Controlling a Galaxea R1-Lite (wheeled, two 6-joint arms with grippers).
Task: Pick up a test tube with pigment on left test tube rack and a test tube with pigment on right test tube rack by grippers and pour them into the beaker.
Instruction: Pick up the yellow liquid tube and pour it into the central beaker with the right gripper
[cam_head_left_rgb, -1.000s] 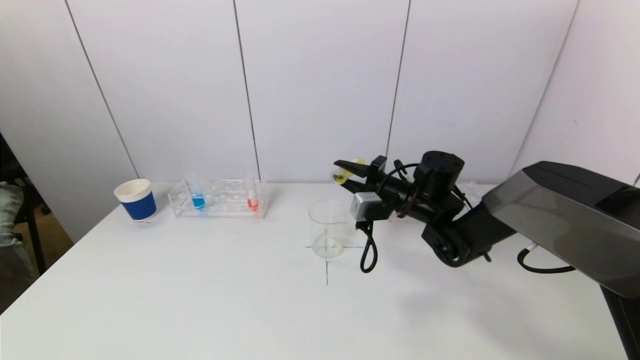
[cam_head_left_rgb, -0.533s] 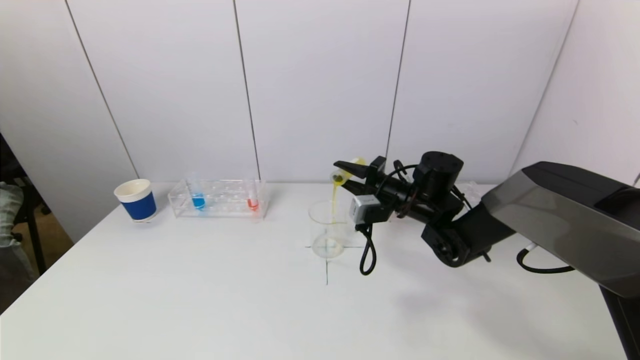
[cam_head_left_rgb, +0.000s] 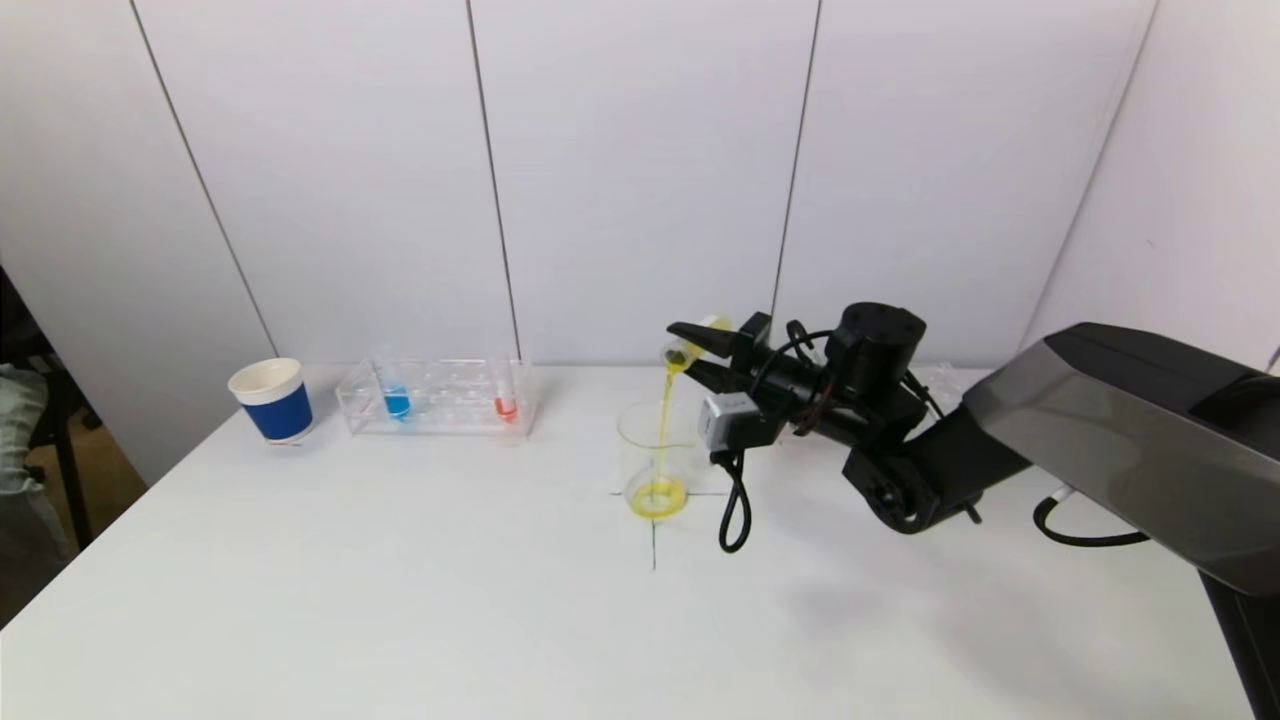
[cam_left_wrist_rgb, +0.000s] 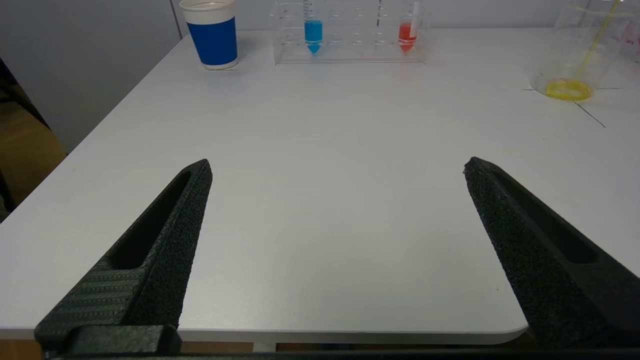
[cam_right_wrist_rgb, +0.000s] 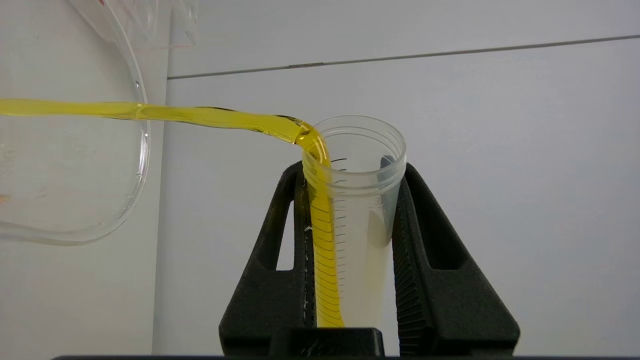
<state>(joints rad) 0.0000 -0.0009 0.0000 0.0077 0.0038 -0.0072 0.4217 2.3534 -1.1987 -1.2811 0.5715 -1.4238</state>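
Note:
My right gripper (cam_head_left_rgb: 700, 350) is shut on a test tube (cam_head_left_rgb: 686, 349) tipped over the clear beaker (cam_head_left_rgb: 656, 450). Yellow pigment runs from the tube's mouth (cam_right_wrist_rgb: 307, 140) in a thin stream into the beaker and pools at its bottom (cam_head_left_rgb: 657, 497). In the right wrist view the tube (cam_right_wrist_rgb: 367, 220) sits between both fingers (cam_right_wrist_rgb: 435, 280). The left test tube rack (cam_head_left_rgb: 437, 397) holds a blue tube (cam_head_left_rgb: 396, 400) and a red tube (cam_head_left_rgb: 505, 404). My left gripper (cam_left_wrist_rgb: 337, 167) is open and empty, well above the table near its front edge. The right rack is mostly hidden behind my right arm.
A blue and white paper cup (cam_head_left_rgb: 271, 400) stands left of the left rack. A black cross (cam_head_left_rgb: 654, 530) is marked on the white table (cam_head_left_rgb: 400, 600) under the beaker. A black cable loop (cam_head_left_rgb: 737, 510) hangs from the right wrist beside the beaker.
The tube has tipped further. Yellow pigment began to pour half a second ago and now pools in the beaker's bottom. The left arm has not moved.

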